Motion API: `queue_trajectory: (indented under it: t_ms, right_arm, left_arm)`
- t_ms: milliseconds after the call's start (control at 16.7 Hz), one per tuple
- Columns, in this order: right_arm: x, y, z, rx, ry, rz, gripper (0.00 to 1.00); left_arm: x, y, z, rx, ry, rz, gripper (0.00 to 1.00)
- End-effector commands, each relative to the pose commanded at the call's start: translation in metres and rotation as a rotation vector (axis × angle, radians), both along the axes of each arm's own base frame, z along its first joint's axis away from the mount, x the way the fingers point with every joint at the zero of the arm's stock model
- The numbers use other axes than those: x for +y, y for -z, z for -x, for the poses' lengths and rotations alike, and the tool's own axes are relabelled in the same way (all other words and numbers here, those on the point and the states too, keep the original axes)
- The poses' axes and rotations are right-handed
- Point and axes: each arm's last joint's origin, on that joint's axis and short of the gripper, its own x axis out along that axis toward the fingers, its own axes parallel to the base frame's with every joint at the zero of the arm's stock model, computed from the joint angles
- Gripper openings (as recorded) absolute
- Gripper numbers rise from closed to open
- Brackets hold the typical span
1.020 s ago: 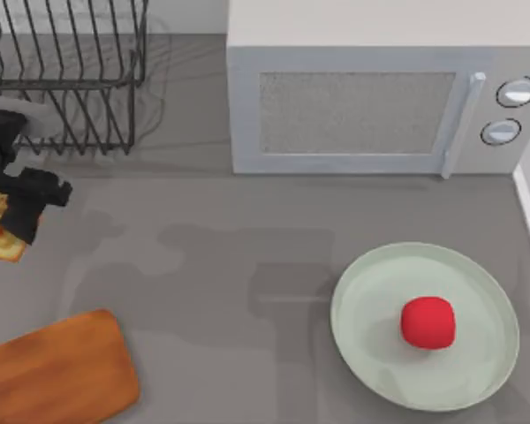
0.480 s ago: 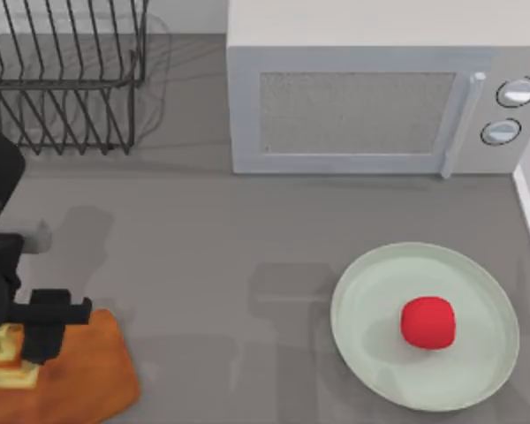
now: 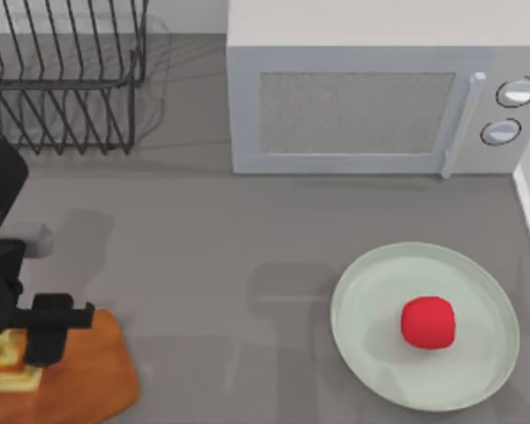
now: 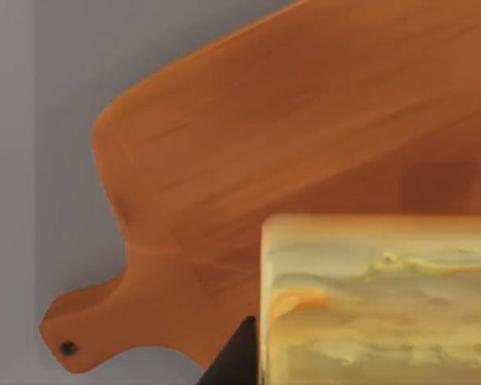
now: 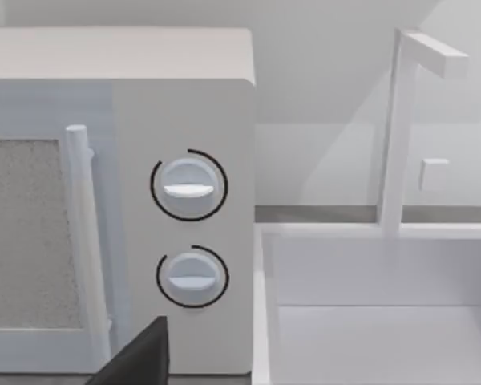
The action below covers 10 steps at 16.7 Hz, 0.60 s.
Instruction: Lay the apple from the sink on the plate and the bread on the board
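- the left gripper [image 3: 9, 349] is seen at the table's near left corner, over the board [image 3: 88, 375], and it is closed on the bread [image 3: 4, 362].
- in the left wrist view the bread [image 4: 381, 301] is shown close up, golden on top with pale layered sides, and one dark fingertip [image 4: 234, 357] is pressed against its side.
- the board [image 4: 289, 144] is spread beneath the bread in that view, with a rounded handle and a small hole at its end; whether the bread is resting on the wood or held just above it cannot be told.
- the plate [image 3: 477, 389] is placed at the near right of the table, well apart from the board, and the apple [image 3: 427, 322] is laid on it near the middle.
- farther back a microwave [image 3: 380, 97] is set at the centre right, and a wire dish rack [image 3: 66, 75] at the far left.
- from the right wrist view the microwave's two dials [image 5: 188, 188] and a white sink [image 5: 369, 321] with its tap are seen; the state of the right gripper's fingers cannot be told.
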Motion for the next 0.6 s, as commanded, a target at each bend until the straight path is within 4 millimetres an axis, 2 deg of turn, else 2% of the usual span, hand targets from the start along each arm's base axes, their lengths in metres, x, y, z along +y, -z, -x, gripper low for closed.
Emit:
queue_trajectory:
  t_ms: [600]
  right_arm:
    - [0.0, 0.0, 0.0, 0.0, 0.0, 0.0, 1.0]
  left_arm:
    - [0.0, 0.031, 0.0, -0.005, 0.001, 0.0, 0.0]
